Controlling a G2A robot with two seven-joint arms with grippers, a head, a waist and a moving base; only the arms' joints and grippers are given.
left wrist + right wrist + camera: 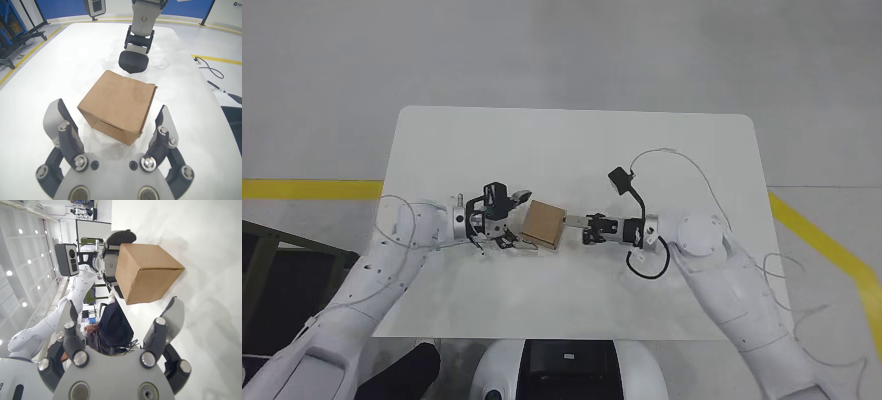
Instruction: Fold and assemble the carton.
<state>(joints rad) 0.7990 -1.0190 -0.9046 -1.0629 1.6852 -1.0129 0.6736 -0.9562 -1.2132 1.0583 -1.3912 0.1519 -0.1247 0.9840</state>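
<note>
Nearest, over the near edge of the table (442, 300): two white arms, one from each near corner, ending about the table's middle.

At the left arm's end: left gripper (111, 106), level with the carton and just beside its left face. Stands wide open, fingers (56, 117) spread wider than the carton, holding nothing. No part touches the cardboard.

Between the two grippers, about the middle of the table and slightly toward its left edge: carton (542, 224), brown, folded up into a closed box. Rests on the tabletop, turned a little askew to the table's edges. Shows a tucked flap with a dark slit on the face toward the left gripper.

At the carton's right face: right gripper (122, 301), rolled onto its side, one finger above the other. Spread wide as well, gripping nothing, tips just beside the box.

Farther, toward the right edge: thin cable (682, 165) looping over the tabletop.

Beyond the left and right edges: yellow line (302, 188) on the floor.
</note>
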